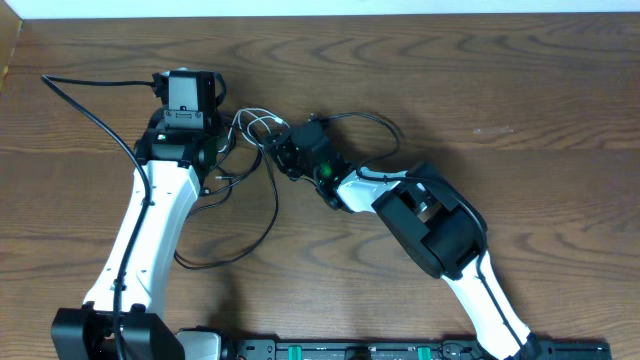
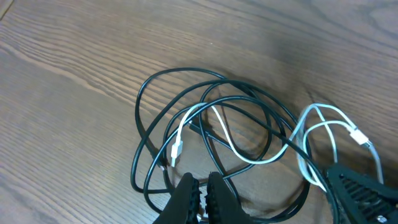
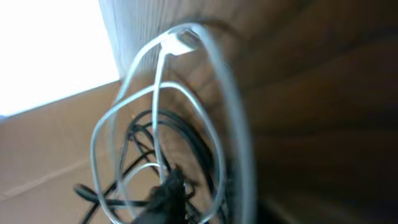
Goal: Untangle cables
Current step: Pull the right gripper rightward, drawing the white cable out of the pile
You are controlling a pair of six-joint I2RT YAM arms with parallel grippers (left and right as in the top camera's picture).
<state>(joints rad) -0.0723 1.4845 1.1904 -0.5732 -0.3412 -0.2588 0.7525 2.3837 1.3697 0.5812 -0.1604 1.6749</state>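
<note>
The cables lie in one tangle between the two wrists: a thin white cable (image 1: pixel 255 122) looped through coils of thin black cable (image 1: pixel 272 215). In the left wrist view the black cable (image 2: pixel 180 70) coils on the wood, and the white cable (image 2: pixel 239 155) crosses it, one small plug (image 2: pixel 176 152) lying inside the coils. My left gripper (image 2: pixel 204 186) is shut high above the coils; a black strand runs right behind its tips, and I cannot tell whether it is pinched. My right gripper (image 3: pixel 169 186) shows blurred, closing on the white cable (image 3: pixel 155 87), whose other plug (image 3: pixel 177 42) hangs above.
A thicker black robot cable (image 1: pixel 90 110) runs from the table's left side to the left arm. The table's far edge (image 1: pixel 320 12) borders a white strip. A black base rail (image 1: pixel 400 350) lies along the near edge. The right arm (image 1: pixel 440 225) stretches across the right middle.
</note>
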